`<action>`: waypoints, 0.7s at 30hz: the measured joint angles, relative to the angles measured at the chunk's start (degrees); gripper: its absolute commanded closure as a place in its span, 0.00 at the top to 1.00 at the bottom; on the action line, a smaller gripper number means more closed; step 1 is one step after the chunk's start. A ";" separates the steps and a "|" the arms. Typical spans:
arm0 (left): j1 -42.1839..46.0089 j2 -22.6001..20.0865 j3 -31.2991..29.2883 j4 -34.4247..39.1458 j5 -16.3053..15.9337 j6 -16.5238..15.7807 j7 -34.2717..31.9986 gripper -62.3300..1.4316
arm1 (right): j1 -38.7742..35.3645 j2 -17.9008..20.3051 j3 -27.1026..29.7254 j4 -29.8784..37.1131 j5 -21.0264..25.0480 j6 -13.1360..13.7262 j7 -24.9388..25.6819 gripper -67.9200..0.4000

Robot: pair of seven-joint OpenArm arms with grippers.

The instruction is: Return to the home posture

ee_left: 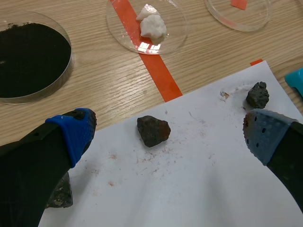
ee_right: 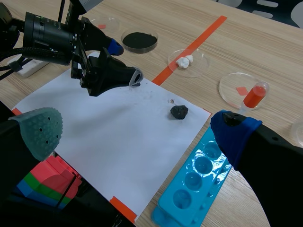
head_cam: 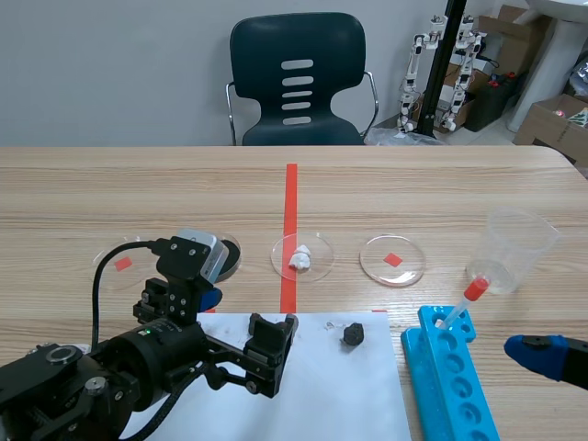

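Wood surface point(head_cam: 110, 193): left tool point(ee_left: 168, 142) apart over white sheet point(head_cam: 322, 386), straddling rock point(ee_left: 154, 131); right tool point(ee_right: 137, 132) apart, off sheet's right edge w/ room.

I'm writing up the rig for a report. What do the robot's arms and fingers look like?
Both arms are black. The left arm carries a looping black cable; its thick fingers end in dotted pads, one blue pad, one grey-blue pad. The right arm has a grey-green pad and a deep blue pad.
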 measured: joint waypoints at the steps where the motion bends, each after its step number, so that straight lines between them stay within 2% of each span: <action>1: 0.00 0.00 0.00 0.00 0.00 0.00 0.00 1.00 | 0.00 0.00 0.00 0.00 0.00 0.00 0.00 1.00; 10: 0.00 0.00 0.00 0.00 0.13 0.00 0.22 1.00 | 0.00 0.00 0.00 0.00 0.00 0.00 0.00 1.00; 16: 0.24 -0.11 0.00 0.20 3.02 0.00 3.98 1.00 | 0.00 0.00 0.00 0.00 0.00 0.00 0.00 1.00; 21: 3.45 -2.34 -0.55 5.40 2.99 0.00 3.89 1.00 | 0.00 0.00 0.00 0.00 0.00 0.00 0.00 1.00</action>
